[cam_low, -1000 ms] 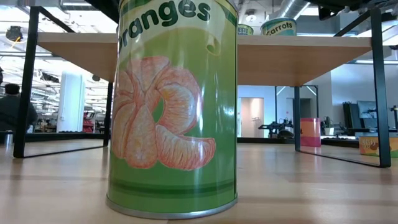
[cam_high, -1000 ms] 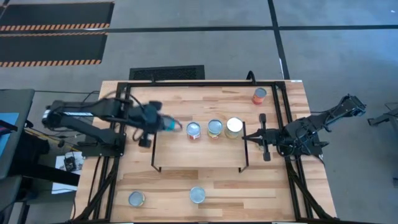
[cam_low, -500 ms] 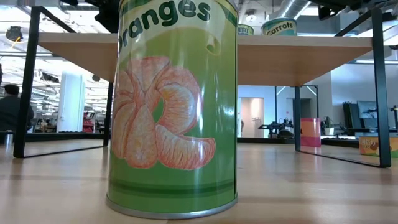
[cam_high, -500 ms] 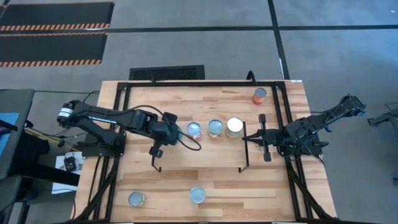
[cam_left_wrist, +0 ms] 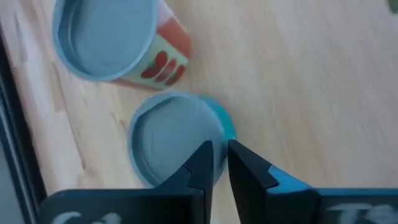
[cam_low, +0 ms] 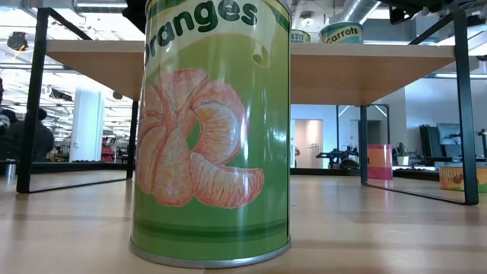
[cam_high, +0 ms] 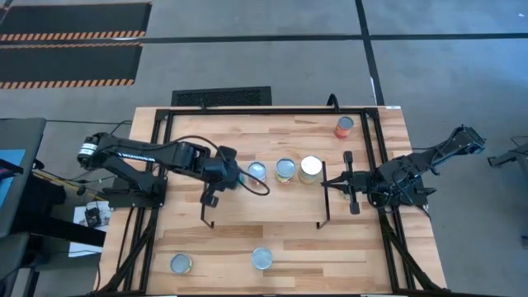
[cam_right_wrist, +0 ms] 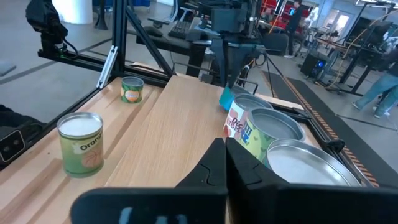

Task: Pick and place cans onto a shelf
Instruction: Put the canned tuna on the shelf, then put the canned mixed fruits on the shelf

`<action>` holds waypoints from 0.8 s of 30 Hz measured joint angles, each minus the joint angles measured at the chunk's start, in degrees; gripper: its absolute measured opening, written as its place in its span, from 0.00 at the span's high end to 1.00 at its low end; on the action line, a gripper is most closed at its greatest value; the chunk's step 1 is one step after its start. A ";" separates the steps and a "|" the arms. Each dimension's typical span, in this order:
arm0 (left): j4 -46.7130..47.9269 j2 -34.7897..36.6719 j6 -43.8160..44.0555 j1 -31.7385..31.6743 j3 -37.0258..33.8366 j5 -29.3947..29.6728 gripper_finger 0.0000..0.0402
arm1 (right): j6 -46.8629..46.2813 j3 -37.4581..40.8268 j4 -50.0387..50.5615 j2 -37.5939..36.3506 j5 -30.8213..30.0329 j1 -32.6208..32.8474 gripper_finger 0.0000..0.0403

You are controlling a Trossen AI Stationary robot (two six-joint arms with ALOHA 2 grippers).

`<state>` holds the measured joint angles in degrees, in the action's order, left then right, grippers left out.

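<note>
From above, my left gripper [cam_high: 232, 175] is hovering over the shelf [cam_high: 264, 198] left of centre, just beside the blue can [cam_high: 256, 172], first of three in a row. My right gripper [cam_high: 330, 182], clenched, is waiting at the shelf's right edge. Through my left wrist camera, the fingers [cam_left_wrist: 202, 165] are standing slightly parted, holding nothing, their tips lying over the blue can's [cam_left_wrist: 176, 138] rim at lower centre.

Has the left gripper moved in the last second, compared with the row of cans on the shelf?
Yes. In the high view the left gripper has travelled right along the shelf, toward the leftmost can, and now sits beside it.
</note>
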<state>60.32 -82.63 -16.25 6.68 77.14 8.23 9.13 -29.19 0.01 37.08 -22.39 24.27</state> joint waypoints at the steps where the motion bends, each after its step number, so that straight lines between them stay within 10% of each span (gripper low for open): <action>1: 0.14 0.00 0.00 -0.01 0.00 0.00 0.89 | -0.01 0.00 0.00 0.00 -0.01 0.00 0.98; 24: -3.03 8.96 1.86 -0.02 -0.50 -1.09 0.87 | 0.34 -0.07 -0.95 -1.14 -0.10 0.00 0.98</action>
<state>57.29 -73.67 -14.39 6.66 76.65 7.14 9.46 -29.26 -0.94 35.94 -22.49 24.27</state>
